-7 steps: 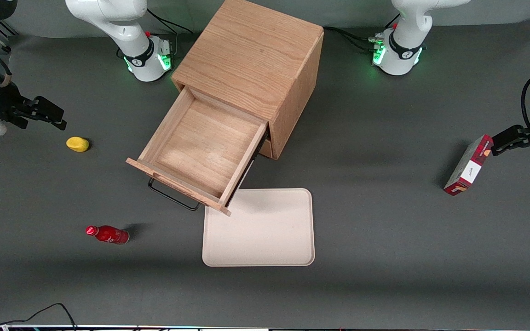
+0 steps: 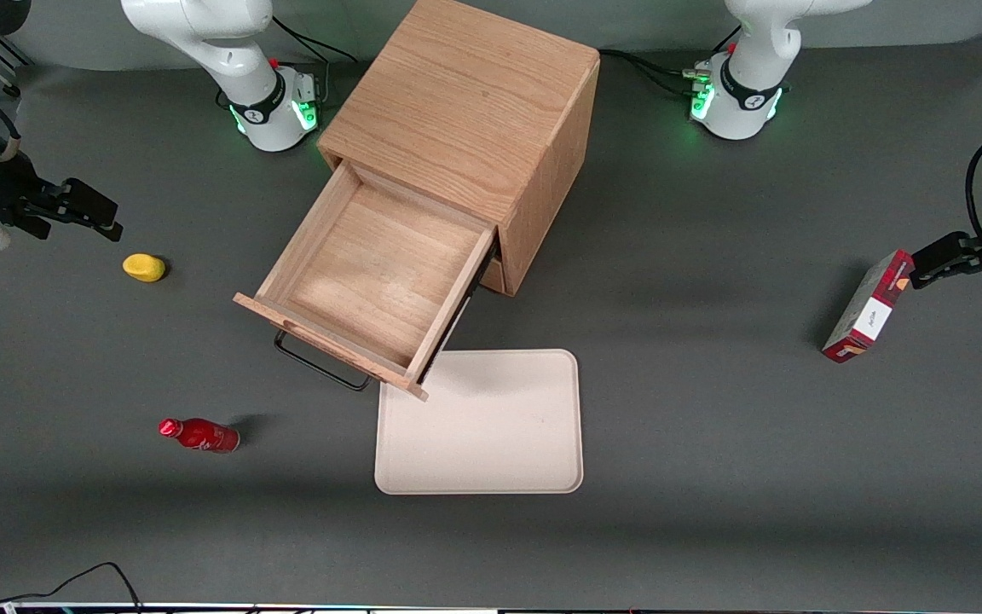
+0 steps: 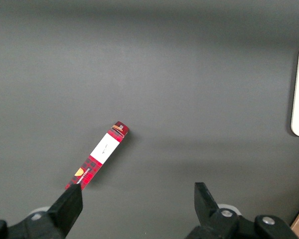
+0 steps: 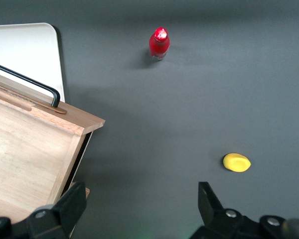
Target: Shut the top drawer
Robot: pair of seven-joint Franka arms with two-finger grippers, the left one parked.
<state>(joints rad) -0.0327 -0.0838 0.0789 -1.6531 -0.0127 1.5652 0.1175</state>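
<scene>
The top drawer point(image 2: 372, 264) of the light-oak cabinet point(image 2: 465, 102) is pulled far out and is empty. Its thin black bar handle point(image 2: 320, 365) faces the front camera. My right gripper point(image 2: 103, 215) hovers above the table toward the working arm's end, well apart from the drawer, open and empty. In the right wrist view the gripper point(image 4: 141, 191) has its fingers spread wide over bare table, with the drawer's corner point(image 4: 30, 149) and the handle point(image 4: 25, 79) beside it.
A yellow lump point(image 2: 143, 267) lies near my gripper. A red bottle point(image 2: 199, 434) stands nearer the front camera. A cream tray point(image 2: 481, 422) lies in front of the drawer. A red box point(image 2: 868, 307) stands toward the parked arm's end.
My right wrist has not moved. The drawer and the other objects have not moved.
</scene>
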